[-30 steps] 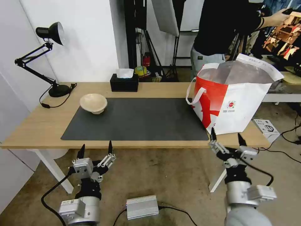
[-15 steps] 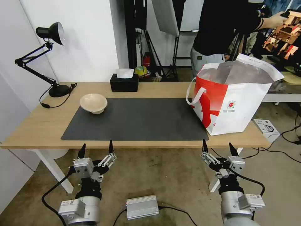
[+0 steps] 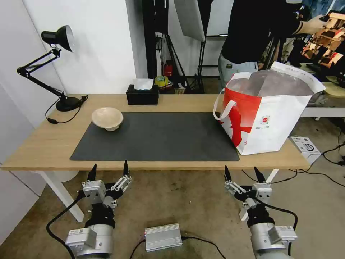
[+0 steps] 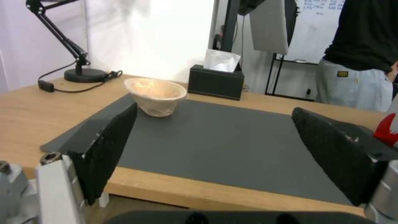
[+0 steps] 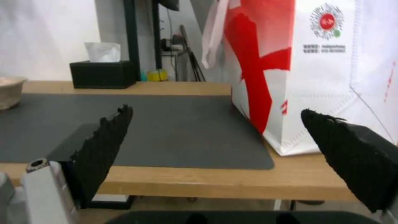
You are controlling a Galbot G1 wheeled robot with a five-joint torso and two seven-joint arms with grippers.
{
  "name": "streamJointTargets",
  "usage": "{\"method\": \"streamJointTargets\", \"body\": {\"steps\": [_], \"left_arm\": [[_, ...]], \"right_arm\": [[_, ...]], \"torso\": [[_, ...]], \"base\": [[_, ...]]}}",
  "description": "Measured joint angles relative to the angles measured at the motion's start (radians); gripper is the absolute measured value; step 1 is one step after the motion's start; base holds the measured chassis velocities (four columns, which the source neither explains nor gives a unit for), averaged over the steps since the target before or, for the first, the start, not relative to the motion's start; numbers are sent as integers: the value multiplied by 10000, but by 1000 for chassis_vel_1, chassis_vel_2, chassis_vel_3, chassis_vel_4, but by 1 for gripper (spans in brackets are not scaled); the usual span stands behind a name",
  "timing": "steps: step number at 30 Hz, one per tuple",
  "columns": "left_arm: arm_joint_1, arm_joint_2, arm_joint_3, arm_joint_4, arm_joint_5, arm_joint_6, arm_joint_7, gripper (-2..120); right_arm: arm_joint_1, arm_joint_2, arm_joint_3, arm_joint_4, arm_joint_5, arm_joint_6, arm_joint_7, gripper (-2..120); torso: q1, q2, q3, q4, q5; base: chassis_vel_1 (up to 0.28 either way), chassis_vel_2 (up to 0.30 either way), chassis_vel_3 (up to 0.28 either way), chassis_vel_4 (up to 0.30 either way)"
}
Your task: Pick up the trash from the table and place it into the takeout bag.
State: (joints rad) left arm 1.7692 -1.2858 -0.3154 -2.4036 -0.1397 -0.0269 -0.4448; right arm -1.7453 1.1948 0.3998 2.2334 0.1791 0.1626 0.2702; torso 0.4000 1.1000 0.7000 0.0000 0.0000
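The trash in sight is a shallow beige bowl [image 3: 107, 118] [image 4: 155, 96] [image 5: 8, 90] on the far left corner of the dark grey mat [image 3: 158, 136]. On the right end of the light-wood table [image 3: 39, 144] stands the takeout bag [image 3: 267, 113] [image 5: 315, 71], white with a red panel, its foil-lined mouth open. My left gripper [image 3: 108, 170] [image 4: 215, 149] is held open above and in front of the table's near edge, at the left. In front of the near edge, close to the bag, is my right gripper [image 3: 242, 173] [image 5: 215, 146], open too. Both hold nothing.
A black tissue box [image 3: 142, 94] sits at the back middle and a black desk lamp [image 3: 54, 68] at the back left, its cord on the wood. A silver box [image 3: 163, 236] and cables lie on the floor. A person stands behind the bag.
My right gripper has dropped and drawn back to the left, from beside the bag's front corner to in front of the table edge. The left gripper has barely moved.
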Motion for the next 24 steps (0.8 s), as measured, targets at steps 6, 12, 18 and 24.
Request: {"method": "streamJointTargets", "body": {"steps": [6,12,18,24], "left_arm": [[-7,-4,1,17,16,0,-6,100],[-2,3,-13,17,22,1,-12,100],[-37,18,-29,33,16,2,-15,100],[-148,49,-84,52,-68,1,-82,100]], "right_arm": [[16,35,-61,-82,-295,43,-87,100],[47,89,-121,-190,-434,48,-50,100],[65,126,-142,-222,-560,48,72,100],[68,130,-144,-222,-560,48,83,100]], "torso": [[1,0,0,0,0],[1,0,0,0,0],[0,0,0,0,0],[0,1,0,0,-1]], "base": [[0,0,0,0],[0,0,0,0],[0,0,0,0],[0,0,0,0]]}}
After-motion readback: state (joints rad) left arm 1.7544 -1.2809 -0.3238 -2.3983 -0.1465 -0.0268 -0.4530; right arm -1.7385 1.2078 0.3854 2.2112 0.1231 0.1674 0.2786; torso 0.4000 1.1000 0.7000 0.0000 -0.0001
